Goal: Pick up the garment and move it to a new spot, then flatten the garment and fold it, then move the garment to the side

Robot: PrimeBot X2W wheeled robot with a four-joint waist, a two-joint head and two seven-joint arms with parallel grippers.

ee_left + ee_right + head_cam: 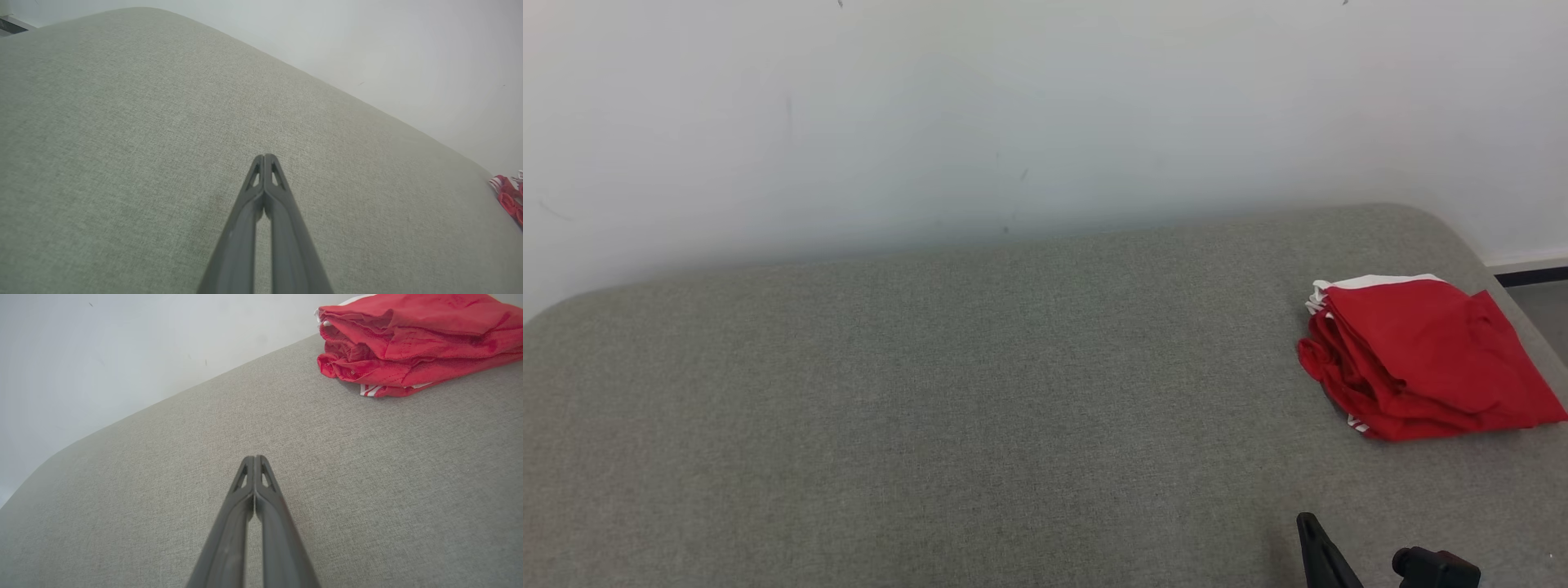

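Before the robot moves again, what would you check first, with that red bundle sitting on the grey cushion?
1. Red folded fabric garment with white trim folded into a stack: ok.
2. Garment fully on the grey woven cushion: cannot tell, its far right corner meets the picture's edge.
3. Left claw empty: ok, shut on nothing.
4. Right claw empty and apart from the garment: ok.
5. Claws open for a grab, if one follows: not ok, both shut.

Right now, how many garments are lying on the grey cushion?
1: a folded red garment with white trim, at the right end of the grey cushion. More pieces could be hidden inside its folds.
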